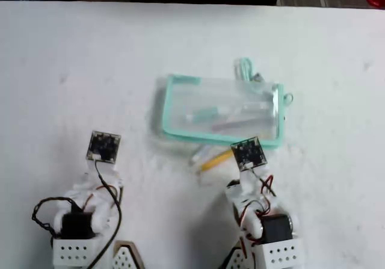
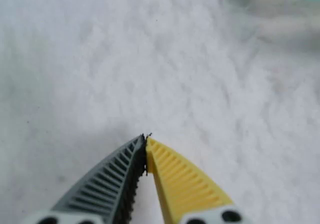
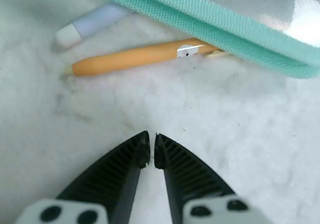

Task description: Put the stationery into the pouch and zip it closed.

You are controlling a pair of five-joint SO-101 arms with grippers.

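Note:
A clear pouch [image 1: 222,111] with a teal trim lies mid-table, with several pens inside it. An orange pen [image 3: 135,57] and a pale blue-white pen [image 3: 90,24] lie on the white table, partly tucked under the pouch's teal edge [image 3: 210,26]. In the high view they poke out at the pouch's near edge as the orange pen [image 1: 215,159]. My right gripper [image 3: 151,151] is shut and empty, just short of the orange pen. My left gripper [image 2: 146,149], with one grey and one yellow finger, is shut over bare table, to the left of the pouch.
The white table [image 1: 72,64] stretches wide around the pouch. A teal loop [image 1: 243,67] and a zipper pull [image 1: 287,98] sit at the pouch's far right end. The table's far edge runs along a dark band.

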